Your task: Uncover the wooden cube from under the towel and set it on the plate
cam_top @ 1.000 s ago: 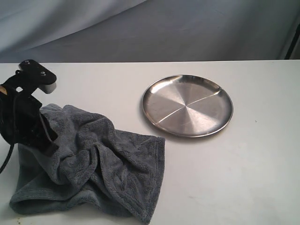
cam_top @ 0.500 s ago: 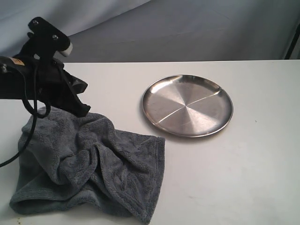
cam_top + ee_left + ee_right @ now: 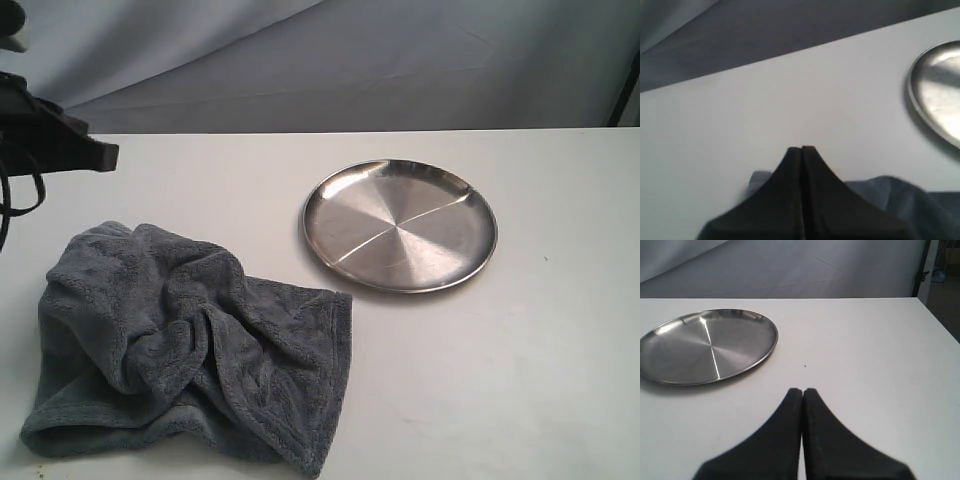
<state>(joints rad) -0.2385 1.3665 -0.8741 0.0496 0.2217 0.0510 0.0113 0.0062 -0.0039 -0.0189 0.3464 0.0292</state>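
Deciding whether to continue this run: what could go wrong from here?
The towel lies bunched with the wooden cube out of sight; a blind pinch may grab only one fold, or drag the cube along.
The left gripper is shut, empty and off the towel, so it must open before any grasp.
The plate lies close by; a sweeping pull could knock it.

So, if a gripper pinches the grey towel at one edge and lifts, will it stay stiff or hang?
The towel would probably hang limp: it lies in soft, bunched folds. Its plush pile looks easy to pinch, so slipping seems unlikely. Being wider than the plate, part may drag on the table.
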